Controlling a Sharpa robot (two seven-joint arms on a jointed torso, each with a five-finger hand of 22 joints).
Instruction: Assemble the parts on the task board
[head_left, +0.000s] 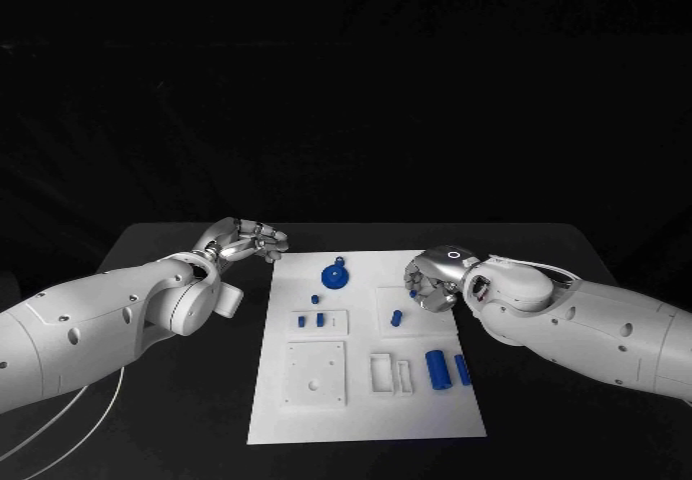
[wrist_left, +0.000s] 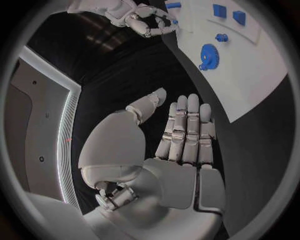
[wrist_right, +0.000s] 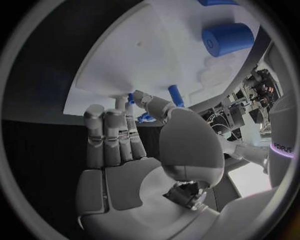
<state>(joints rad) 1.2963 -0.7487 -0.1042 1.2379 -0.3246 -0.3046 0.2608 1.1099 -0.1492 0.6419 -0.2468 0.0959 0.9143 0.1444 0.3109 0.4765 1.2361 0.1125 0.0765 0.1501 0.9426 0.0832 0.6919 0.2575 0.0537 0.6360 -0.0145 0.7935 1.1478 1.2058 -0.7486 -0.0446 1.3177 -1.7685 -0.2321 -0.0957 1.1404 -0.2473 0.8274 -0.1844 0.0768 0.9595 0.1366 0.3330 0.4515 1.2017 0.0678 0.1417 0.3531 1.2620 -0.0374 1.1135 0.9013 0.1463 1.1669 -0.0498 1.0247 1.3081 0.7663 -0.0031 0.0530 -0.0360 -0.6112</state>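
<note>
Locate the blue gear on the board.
In the head view, the blue gear lies near the task board's far edge, toward the left hand.

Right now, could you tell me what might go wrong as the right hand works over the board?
The right hand seems to pinch a small blue piece by its fingertips, so it might slip. Loose blue cylinders on the white board could roll if bumped. The left hand hovers off the board, holding nothing.
</note>
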